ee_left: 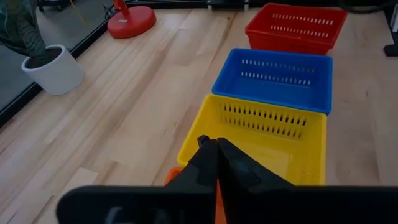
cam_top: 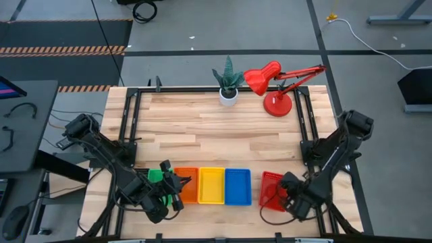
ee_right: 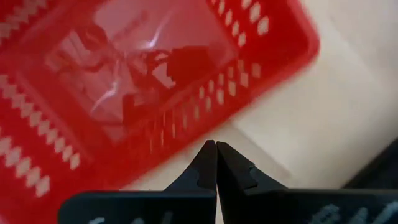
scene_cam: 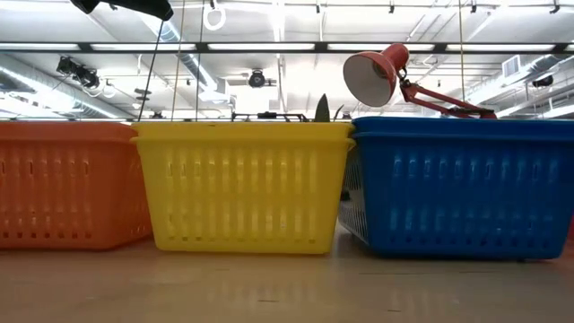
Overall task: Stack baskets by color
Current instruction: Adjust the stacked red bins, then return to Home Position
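High view: hovering closed, empty left end effector (cam_top: 169,192) beside orange basket (cam_top: 188,185); moving closed right end effector (cam_top: 287,191) beside red basket (cam_top: 271,189).

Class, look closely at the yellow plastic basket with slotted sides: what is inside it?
The yellow plastic basket holds nothing visible: its bare floor shows in the left wrist view. The shut left gripper covers its nearest corner, so that part stays unseen. From above it also looks empty.

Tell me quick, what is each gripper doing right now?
Left gripper: jaws closed, holding nothing, over the orange basket.
Right gripper: jaws closed, empty, beside the red basket.
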